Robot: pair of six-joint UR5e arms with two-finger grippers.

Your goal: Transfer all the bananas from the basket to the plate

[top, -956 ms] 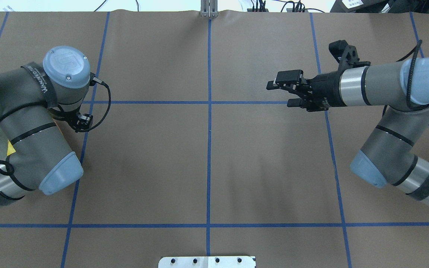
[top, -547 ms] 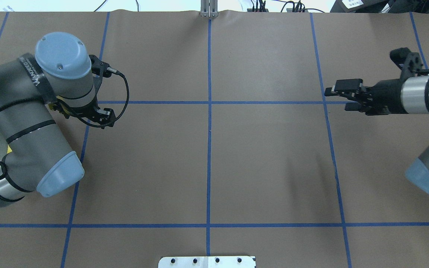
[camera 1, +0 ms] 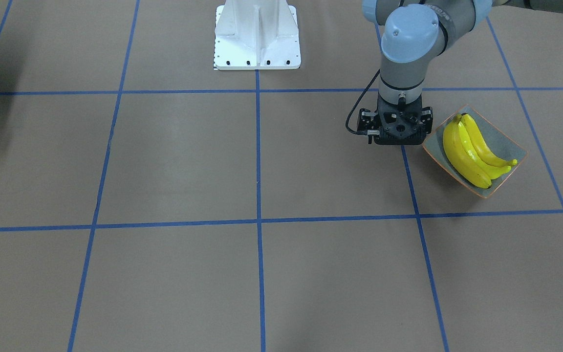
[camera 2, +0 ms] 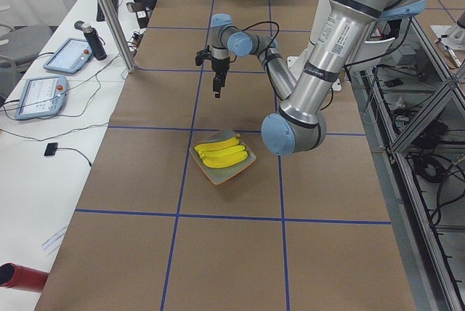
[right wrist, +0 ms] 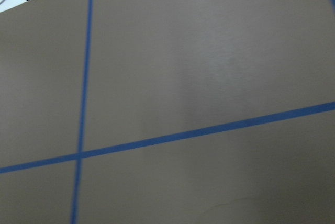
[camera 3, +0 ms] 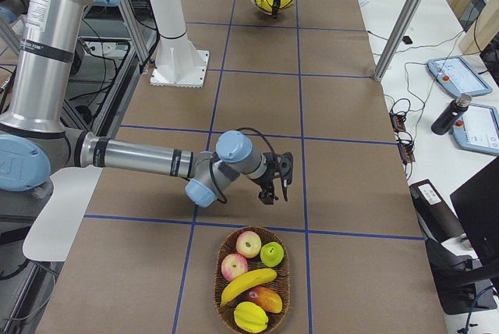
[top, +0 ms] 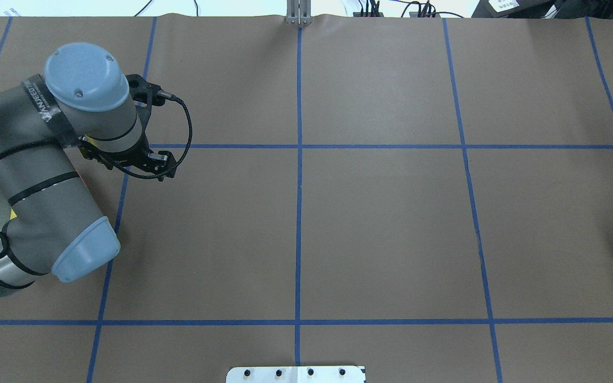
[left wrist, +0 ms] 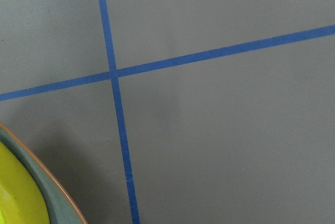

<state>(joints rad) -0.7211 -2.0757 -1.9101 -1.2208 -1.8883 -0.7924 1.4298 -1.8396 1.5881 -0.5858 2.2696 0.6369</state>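
Bananas, glossy, bright yellow and curved [camera 1: 463, 151], have the left arm close by. Its elbow is folded, its wrist points straight down, and the left gripper [camera 1: 393, 136] hangs above the brown paper-covered table [camera 1: 262, 161], over a blue tape line [camera 1: 411, 186]. Its fingers are parted wide. Three bananas lie side by side on the squarish grey-green glazed plate with an orange-brown rim [camera 1: 502, 141], just beside that gripper and not touching it. They are parallel and dark-tipped, and they reach nearly from corner to corner of the plate. The right arm stretches low along the table. The right gripper [camera 3: 277, 192] points down just short of the oval woven wicker basket [camera 3: 285, 279], clear of it, and its fingers are parted wide too. One more banana [camera 3: 248, 286] lies in the basket among apples [camera 3: 248, 244].
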